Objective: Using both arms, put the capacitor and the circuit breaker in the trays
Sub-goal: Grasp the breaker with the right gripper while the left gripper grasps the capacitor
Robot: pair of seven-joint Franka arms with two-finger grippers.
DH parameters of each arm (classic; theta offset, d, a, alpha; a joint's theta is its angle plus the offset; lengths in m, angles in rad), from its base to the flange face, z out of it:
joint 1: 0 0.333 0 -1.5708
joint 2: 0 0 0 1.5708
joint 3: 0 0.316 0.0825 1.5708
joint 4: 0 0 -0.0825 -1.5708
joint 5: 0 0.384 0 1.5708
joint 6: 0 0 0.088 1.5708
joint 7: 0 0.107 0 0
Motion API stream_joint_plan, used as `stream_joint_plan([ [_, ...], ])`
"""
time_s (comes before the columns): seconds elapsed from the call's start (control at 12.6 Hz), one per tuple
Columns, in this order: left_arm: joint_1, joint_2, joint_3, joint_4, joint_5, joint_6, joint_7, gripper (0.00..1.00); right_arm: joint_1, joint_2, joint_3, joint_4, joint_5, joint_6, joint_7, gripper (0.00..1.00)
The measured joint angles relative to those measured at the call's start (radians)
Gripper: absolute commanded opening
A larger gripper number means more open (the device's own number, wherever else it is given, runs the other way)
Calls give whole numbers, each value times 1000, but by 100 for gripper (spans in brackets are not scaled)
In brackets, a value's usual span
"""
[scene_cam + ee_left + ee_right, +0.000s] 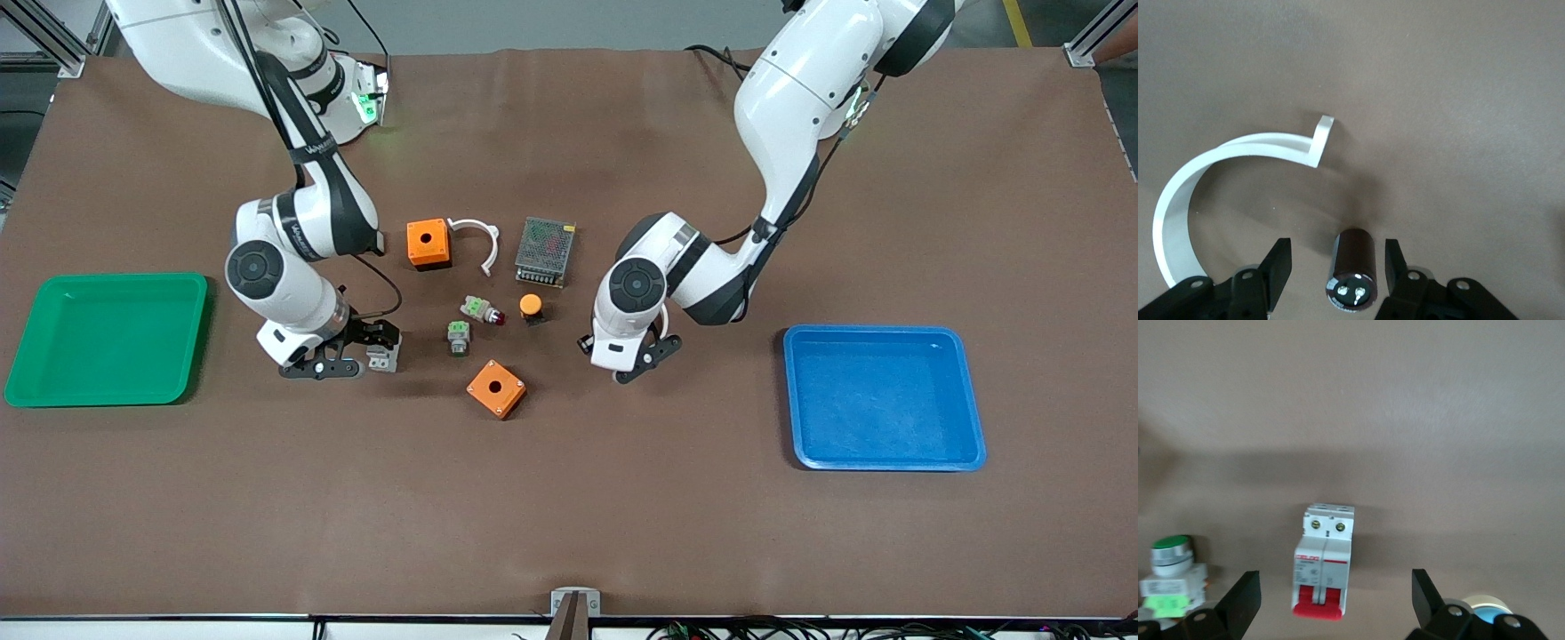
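The left gripper's (1333, 267) fingers (1279, 267) are spread apart with the capacitor (1353, 270) lying on the tabletop (1458, 100) between them, untouched by either. A white curved clip (1211, 173) lies just beside it.

The right gripper's (1337, 603) fingers (1243, 600) are spread wide on either side of the circuit breaker (1323, 560), which lies flat on the tabletop, clear of both fingers. A green-topped button (1170, 577) sits just beside it.

In the front view, both grippers are low over the cluster of parts, the left gripper (647, 354) toward the blue tray (889, 462), the right gripper (351, 351) toward the green tray (107, 396). Two orange boxes (496, 388) lie among the parts.
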Motion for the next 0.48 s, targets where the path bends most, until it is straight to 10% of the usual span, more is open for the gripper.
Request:
stream_joint_plan([
  [0.32, -6, 15, 2, -6, 0, 43, -4, 59, 19, 35, 1, -2, 33, 23, 1, 99],
  [0.48, -7, 30, 2, -6, 0, 70, -6, 54, 30, 39, 1, -2, 34, 30, 3, 76],
])
